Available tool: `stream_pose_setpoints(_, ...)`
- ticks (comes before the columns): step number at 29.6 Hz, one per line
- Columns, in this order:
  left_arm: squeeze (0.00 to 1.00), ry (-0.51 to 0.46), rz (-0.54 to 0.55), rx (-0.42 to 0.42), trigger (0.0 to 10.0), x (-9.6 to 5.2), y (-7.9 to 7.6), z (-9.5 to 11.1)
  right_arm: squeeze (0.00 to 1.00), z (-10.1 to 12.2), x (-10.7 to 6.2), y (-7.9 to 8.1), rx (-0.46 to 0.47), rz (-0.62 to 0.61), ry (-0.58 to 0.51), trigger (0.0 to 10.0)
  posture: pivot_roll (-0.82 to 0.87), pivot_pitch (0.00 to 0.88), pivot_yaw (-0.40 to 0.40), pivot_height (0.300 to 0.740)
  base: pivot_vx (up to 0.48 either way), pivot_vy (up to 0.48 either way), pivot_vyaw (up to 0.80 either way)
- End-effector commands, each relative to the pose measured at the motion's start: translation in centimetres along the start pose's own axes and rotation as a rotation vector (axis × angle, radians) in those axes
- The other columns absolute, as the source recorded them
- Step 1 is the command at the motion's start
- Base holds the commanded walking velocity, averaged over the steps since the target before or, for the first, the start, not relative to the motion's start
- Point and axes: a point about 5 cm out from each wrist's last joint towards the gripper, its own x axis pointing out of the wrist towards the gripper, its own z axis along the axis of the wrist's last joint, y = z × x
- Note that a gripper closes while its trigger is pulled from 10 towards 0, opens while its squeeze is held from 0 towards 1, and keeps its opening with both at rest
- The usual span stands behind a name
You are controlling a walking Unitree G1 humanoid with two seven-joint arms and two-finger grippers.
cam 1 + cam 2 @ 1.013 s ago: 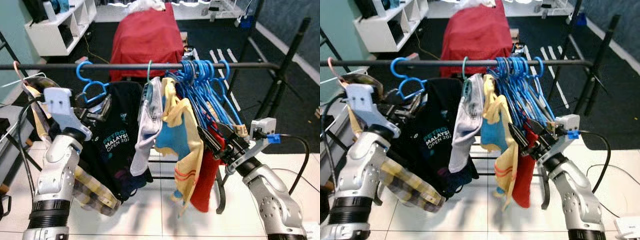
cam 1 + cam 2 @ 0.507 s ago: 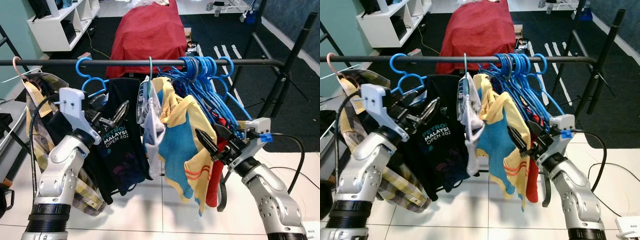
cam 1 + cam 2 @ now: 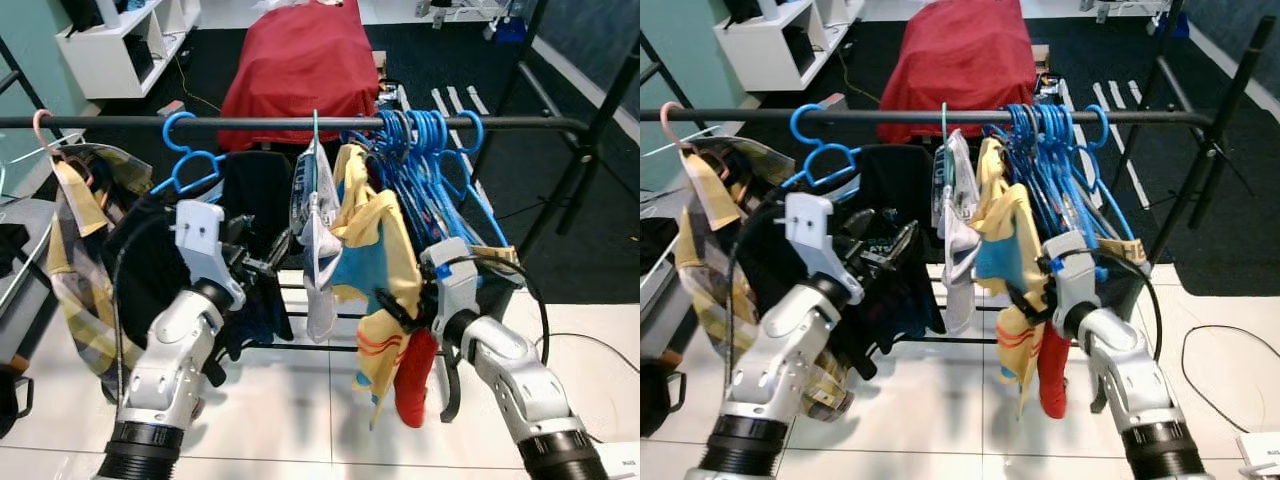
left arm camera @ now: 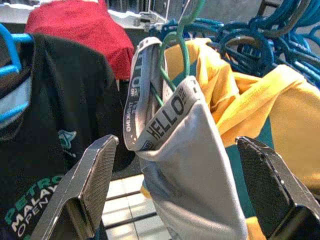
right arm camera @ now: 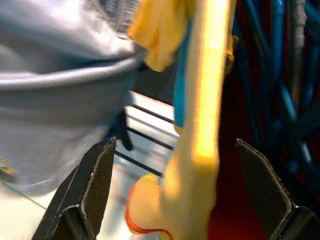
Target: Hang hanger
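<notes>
We see a thin green hanger (image 4: 176, 47) hooked on the black rail (image 3: 250, 122), carrying a grey waistband garment (image 4: 190, 165) between the black T-shirt (image 3: 255, 195) and the yellow-and-teal shirt (image 3: 375, 250). The left gripper (image 3: 268, 255) sits just beside it with its 2 fingers spread wide, empty. The right gripper (image 3: 392, 305), fingers apart, hovers by the yellow shirt.
</notes>
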Motion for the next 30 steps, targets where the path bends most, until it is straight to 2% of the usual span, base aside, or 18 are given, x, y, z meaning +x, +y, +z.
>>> stream_pose_setpoints(1,0.0,0.05,0.014,-0.011,10.0,-0.5,-0.2,-1.3,0.0,0.1,0.2,-0.5,-0.027,-0.029,0.005,10.0,-0.12,0.162,0.056,0.74,0.0,0.0,0.0)
stream_pose_setpoints(4,0.0,0.07,0.022,-0.033,10.0,-0.7,-0.2,-2.0,0.0,0.6,0.5,-1.5,-0.041,-0.083,0.007,10.0,-0.11,0.16,0.054,0.74,0.0,0.0,0.0)
stream_pose_setpoints(5,0.0,0.072,0.028,-0.049,10.0,-0.7,-0.1,-2.0,0.0,0.9,0.7,-2.1,-0.057,-0.111,0.006,3.8,-0.11,0.16,0.054,0.74,0.0,0.0,0.0)
stream_pose_setpoints(6,0.0,0.072,0.028,-0.049,10.0,-0.7,-0.1,-2.0,0.0,0.9,0.7,-2.1,-0.057,-0.111,0.006,3.8,-0.11,0.16,0.054,0.74,0.0,0.0,0.0)
stream_pose_setpoints(7,0.0,0.073,0.032,-0.058,10.0,-0.6,0.0,-2.1,0.0,1.1,0.8,-2.5,-0.071,-0.137,0.006,1.8,-0.11,0.157,0.053,0.74,0.0,0.0,0.0)
stream_pose_setpoints(9,0.0,0.073,0.032,-0.058,10.0,-0.6,0.0,-2.1,0.0,1.1,0.8,-2.5,-0.071,-0.137,0.006,1.8,-0.11,0.157,0.053,0.74,0.0,0.0,0.0)
stream_pose_setpoints(10,0.0,0.075,0.031,-0.062,10.0,-0.6,0.0,-2.1,0.0,1.6,0.9,-3.0,-0.08,-0.152,-0.011,0.0,-0.11,0.156,0.053,0.74,0.0,0.0,0.0)
stream_pose_setpoints(22,0.0,0.088,0.017,-0.059,10.0,-0.7,-0.3,-2.4,0.0,3.7,0.7,-3.9,-0.119,-0.171,-0.088,0.0,-0.11,0.151,0.054,0.74,0.0,0.0,0.0)
stream_pose_setpoints(30,0.0,0.091,0.015,-0.059,10.0,-0.6,-0.4,-2.4,0.0,4.2,0.7,-4.1,-0.136,-0.173,-0.096,0.0,-0.11,0.154,0.052,0.74,0.0,0.0,0.0)
